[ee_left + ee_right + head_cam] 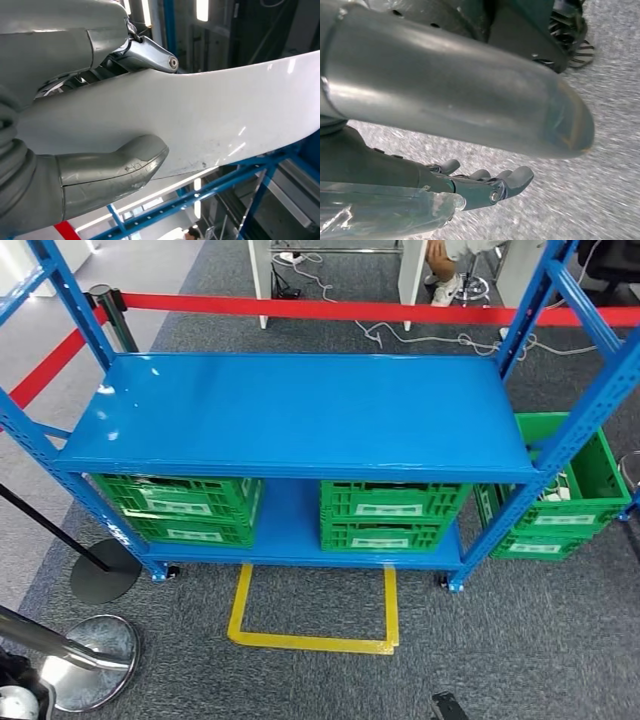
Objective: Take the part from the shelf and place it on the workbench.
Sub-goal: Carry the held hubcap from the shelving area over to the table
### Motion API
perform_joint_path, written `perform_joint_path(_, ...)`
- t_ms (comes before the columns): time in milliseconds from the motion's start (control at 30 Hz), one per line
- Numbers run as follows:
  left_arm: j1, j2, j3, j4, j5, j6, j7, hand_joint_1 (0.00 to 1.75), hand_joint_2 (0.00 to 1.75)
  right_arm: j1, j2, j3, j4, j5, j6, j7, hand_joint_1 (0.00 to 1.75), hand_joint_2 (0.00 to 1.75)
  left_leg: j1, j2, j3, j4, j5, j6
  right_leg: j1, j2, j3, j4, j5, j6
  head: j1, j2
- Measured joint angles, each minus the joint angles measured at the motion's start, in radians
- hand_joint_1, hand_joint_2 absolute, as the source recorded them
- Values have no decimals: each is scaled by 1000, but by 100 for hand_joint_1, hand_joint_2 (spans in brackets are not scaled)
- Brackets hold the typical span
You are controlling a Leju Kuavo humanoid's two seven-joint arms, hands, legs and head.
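A large white curved part (226, 115) lies across the left wrist view. My left hand (68, 45) grips it, with the thick grey thumb (124, 165) on one face and the metal fingers (151, 52) on the other. My right hand (433, 100) hangs over grey carpet, its fingers (497, 185) stretched out with nothing between them and the thumb. In the head view the blue shelf (302, 410) stands straight ahead, and its top board is bare.
Green crates (189, 505) (385, 515) sit on the lower shelf board, and another crate (573, 500) stands at the right end. A yellow floor marking (313, 640) lies before the shelf. Red barrier tape (340, 308) runs behind it, with stanchion bases (90, 660) at the left. A person's foot (445, 285) shows beyond the tape.
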Motion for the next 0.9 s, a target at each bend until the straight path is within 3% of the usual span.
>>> perform_joint_path(67,-2,2,0,0,1,0,0,175,175,3,0,-2,0,-8,12,15,0,0,2,0,-6,2,2,-10,-1,0,-7,1,9,-14,0,0)
perform_joint_path(100,-3,3,0,0,1,0,0,175,175,3,0,-3,0,-10,16,20,0,0,2,0,-12,14,-11,-15,-2,0,-11,0,15,-22,-1,0)
perform_joint_path(167,-6,6,0,0,1,0,0,175,175,1,0,-4,1,-13,19,25,0,0,5,0,-46,95,-72,-26,-5,-1,-21,-3,25,-36,-4,0)
perform_joint_path(233,-8,7,0,1,3,0,0,175,175,0,0,-5,1,-15,17,28,0,0,7,0,-99,229,-143,-35,-5,-2,-35,-3,34,-41,-6,0)
perform_joint_path(267,-7,8,0,1,3,0,0,175,175,1,0,-5,1,-15,11,28,0,0,8,0,-114,274,-161,-36,-4,-3,-42,-3,39,-41,-6,0)
perform_joint_path(300,-6,8,0,1,4,0,0,175,175,2,0,-5,1,-15,1,23,0,0,8,0,-111,283,-158,-37,-4,-4,-48,-3,43,-39,-6,0)
perform_joint_path(333,-4,9,1,1,4,1,0,175,175,3,0,-5,0,-14,-14,11,0,0,8,0,-88,252,-138,-36,-5,-4,-52,-3,48,-37,-6,0)
perform_joint_path(433,9,8,4,-6,2,5,0,175,175,3,2,-5,0,-13,-67,-52,0,0,8,0,34,49,-65,-28,-2,-3,-61,0,58,-26,-7,0)
perform_joint_path(500,21,8,5,-14,2,6,0,175,175,2,3,-7,1,-26,-64,-75,0,0,6,-2,62,-11,-58,-18,1,-3,-68,2,66,-15,-6,0)
perform_joint_path(600,28,10,6,-17,8,5,0,175,175,1,2,-25,2,-65,26,-59,0,0,6,-4,52,-13,-45,5,-2,-5,-78,6,66,5,-5,0)
perform_joint_path(667,25,12,7,-17,8,5,0,175,175,2,2,-35,2,-75,65,-57,0,0,8,-2,44,-16,-34,18,-3,-4,-110,79,10,14,-1,0)
perform_joint_path(733,24,12,7,-16,9,6,0,175,175,2,3,-38,2,-74,72,-59,0,0,7,1,32,-15,-24,23,-2,-4,-162,219,-69,19,3,0)
perform_joint_path(767,24,12,8,-16,10,6,0,175,175,3,2,-39,2,-72,70,-57,0,0,5,2,25,-15,-20,24,-2,-4,-179,272,-92,19,3,0)
perform_joint_path(800,24,13,8,-16,11,6,0,175,175,3,2,-39,2,-70,67,-55,0,0,5,2,19,-14,-15,23,-2,-4,-178,291,-97,19,3,0)
perform_joint_path(833,24,13,8,-16,11,6,0,175,175,3,2,-41,2,-68,63,-52,0,0,5,2,15,-14,-11,22,-2,-4,-155,267,-84,18,3,0)
perform_joint_path(900,24,14,8,-16,12,6,0,175,175,2,2,-44,2,-64,59,-48,0,0,5,1,10,-12,-5,16,-2,-4,-64,126,-35,13,3,0)
